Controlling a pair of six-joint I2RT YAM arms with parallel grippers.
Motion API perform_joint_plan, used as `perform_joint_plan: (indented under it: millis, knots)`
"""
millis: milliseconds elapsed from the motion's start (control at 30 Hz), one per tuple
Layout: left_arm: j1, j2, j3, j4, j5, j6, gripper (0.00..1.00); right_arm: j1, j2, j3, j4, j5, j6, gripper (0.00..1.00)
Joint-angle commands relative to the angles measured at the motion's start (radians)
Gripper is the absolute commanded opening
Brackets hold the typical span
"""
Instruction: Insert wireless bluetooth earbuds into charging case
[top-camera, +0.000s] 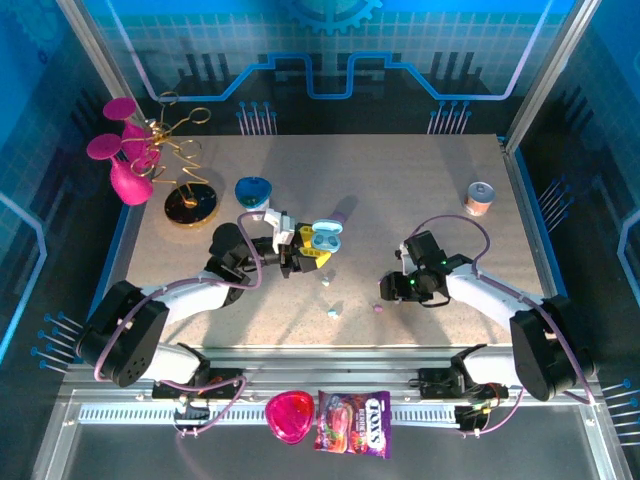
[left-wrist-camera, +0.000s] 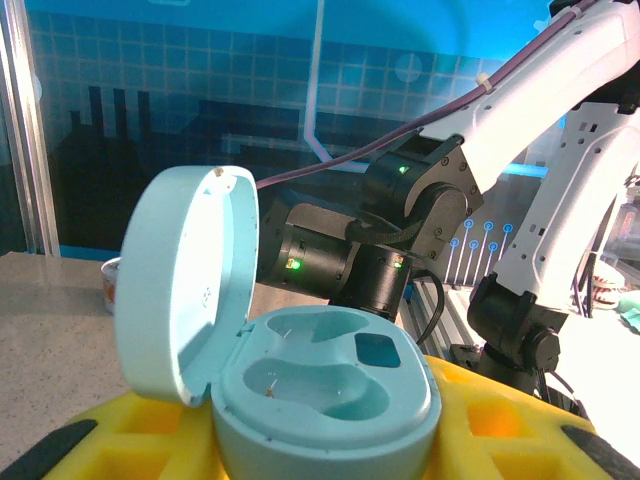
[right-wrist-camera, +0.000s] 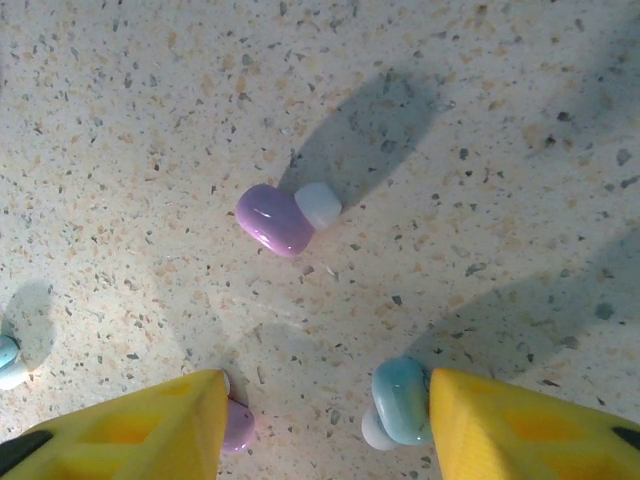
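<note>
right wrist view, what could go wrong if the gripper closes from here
1. A light blue earbud sits against one finger of the right gripper and a lilac earbud lies by the other; closing could pinch both or flick one away.
2. The open charging case in the left gripper is pale blue-green, so catching the lilac one would likely mean the wrong bud.

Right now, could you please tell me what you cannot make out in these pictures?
- Right wrist view: one lilac earbud is half hidden behind a finger of the right hand.
- Right wrist view: a pale earbud is cut off by the left edge.
- Left wrist view: the underside of the charging case is hidden by the yellow fingers holding it.
- Top view: the loose earbuds are too small to show their shape.
</note>
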Motion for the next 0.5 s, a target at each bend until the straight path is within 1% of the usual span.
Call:
perform_joint_plan:
  millis: [0,133,333,467]
  knots:
    - [0.007,-0.006,0.013,0.029,0.029,-0.01,0.37,0.01,0.002,-0.012,-0.018,0.016,0.044,0.54]
    - [0.008,-0.003,0.016,0.032,0.034,-0.014,0.37,0.002,-0.005,-0.024,-0.005,0.026,0.061,0.53]
    - [0.007,-0.002,0.021,0.03,0.036,-0.013,0.37,-0.006,0.008,-0.025,-0.015,0.026,0.043,0.52]
    - [0.006,-0.002,0.021,0.033,0.036,-0.016,0.37,-0.008,0.028,-0.018,-0.013,0.002,0.031,0.53]
